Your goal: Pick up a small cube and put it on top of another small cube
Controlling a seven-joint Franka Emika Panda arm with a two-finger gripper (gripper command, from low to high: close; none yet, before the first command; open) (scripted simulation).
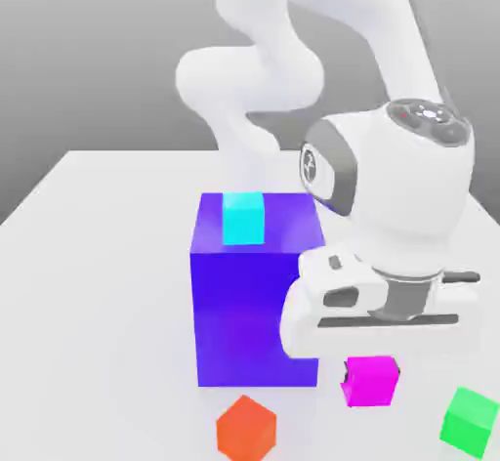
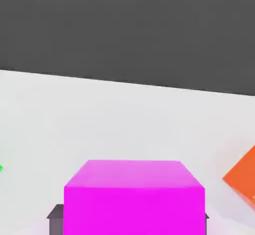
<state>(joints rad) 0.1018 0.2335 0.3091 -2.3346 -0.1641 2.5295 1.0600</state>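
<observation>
One arm bends down at the exterior view's right, hand level over the table [image 1: 98, 254]. Gripper [image 1: 369, 376] clamped on the small cube [image 1: 371, 381], lower right of frame, between orange-red cube [image 1: 246, 428] and green cube [image 1: 470, 418], beside the blue-violet block [image 1: 244, 303].

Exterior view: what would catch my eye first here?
The big white robot arm looms at the exterior view's right, its gripper shut on a small magenta cube. Beside it stands a large blue-violet block with a cyan cube on top; an orange-red cube and a green cube lie in front.
</observation>
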